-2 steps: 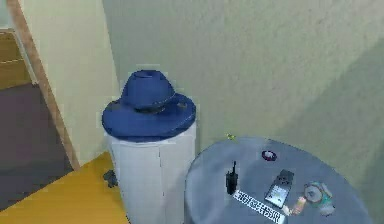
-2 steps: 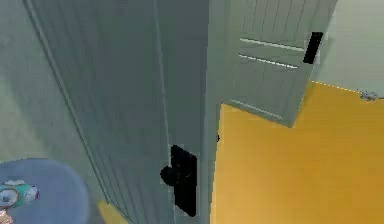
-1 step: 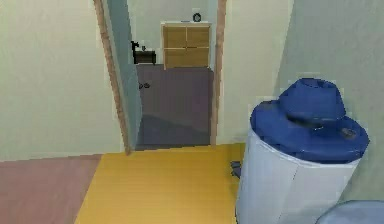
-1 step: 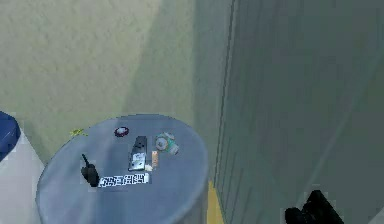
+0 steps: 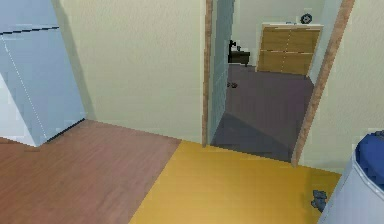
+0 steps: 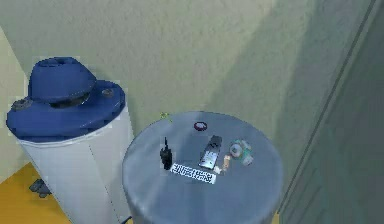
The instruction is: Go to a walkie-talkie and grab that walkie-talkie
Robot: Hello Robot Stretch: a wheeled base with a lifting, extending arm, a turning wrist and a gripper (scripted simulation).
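Arm side view has the good stuff: a round grey-blue table (image 6: 150, 195) sits low in the picture, and the walkie-talkie (image 6: 163, 156) is on top of it, a small dark body with a thin stub poking up. It's at roughly 9 o'clock on the tabletop, a bit in from the rim.

Just off its 4 o'clock lies a white strip with black marks (image 6: 193, 172). A grey remote-looking thing (image 6: 210, 156) is at its 3 o'clock, and a small pale greenish item (image 6: 238, 150) is further out the same way. A little dark ring (image 6: 201, 126) sits near the table's 12 o'clock edge.

At the table's 10 o'clock, right beside it, stands a big white drum with a blue domed lid (image 6: 65, 110). Some small blue object (image 6: 40, 187) lies on the yellow floor by its base.

As for the gripper, can't tell its state or whether it has anything.

Forward view: the same drum peeks in at 4 o'clock. A doorway (image 5: 255, 90) at about 1 o'clock leads to a room with a wooden dresser (image 5: 288, 50). A pale blue cabinet (image 5: 35, 80) is at 9 o'clock.
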